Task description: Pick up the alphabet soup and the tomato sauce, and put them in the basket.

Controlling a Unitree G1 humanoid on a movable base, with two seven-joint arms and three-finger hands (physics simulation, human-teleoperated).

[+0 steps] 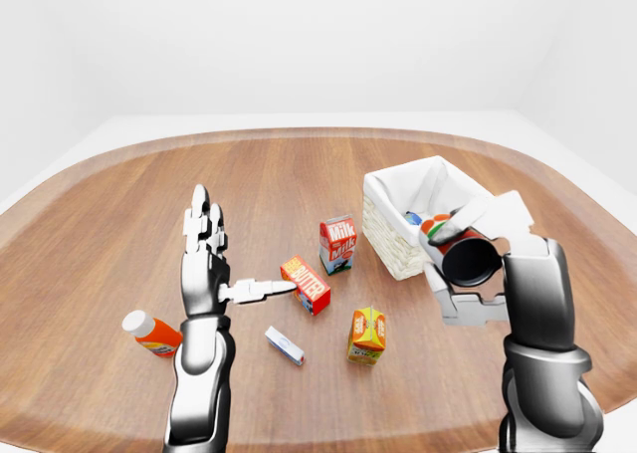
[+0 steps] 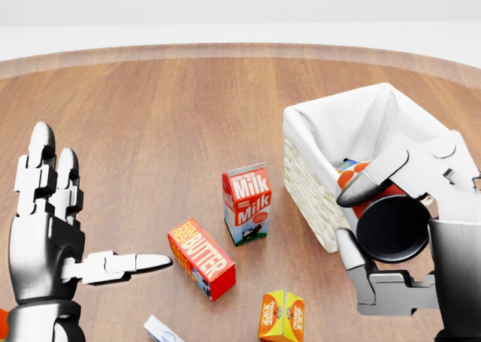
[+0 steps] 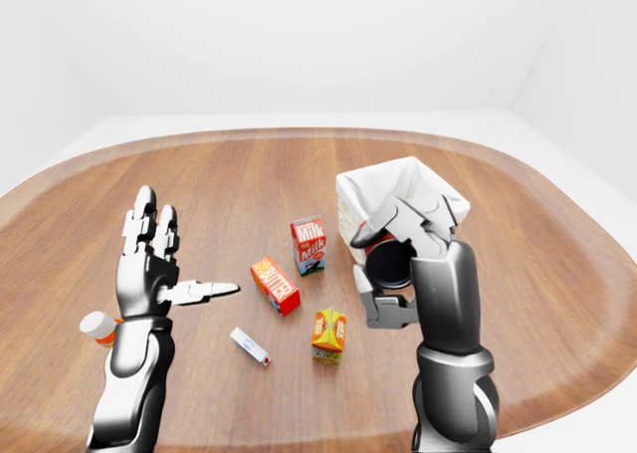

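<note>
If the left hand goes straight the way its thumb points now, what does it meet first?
Probably the butter box: the left hand is open, and its thumb points toward the head view's right, at that box. Depth is unclear, so it might pass above it.

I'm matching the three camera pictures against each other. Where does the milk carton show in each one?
Left-eye view: milk carton, just right of centre.
Head view: centre, standing upright.
Right-eye view: slightly left of centre.
Shared landmark: the basket is close on its right in all three.
</note>
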